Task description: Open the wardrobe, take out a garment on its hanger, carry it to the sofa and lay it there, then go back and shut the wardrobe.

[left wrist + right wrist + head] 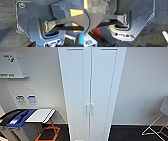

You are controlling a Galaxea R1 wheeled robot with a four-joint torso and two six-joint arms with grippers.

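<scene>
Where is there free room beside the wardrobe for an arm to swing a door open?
Right of the wardrobe, bare wall and dark floor run to the white chair frame. Left is crowded: a table with an orange frame beneath it, close against the wardrobe's side.
</scene>
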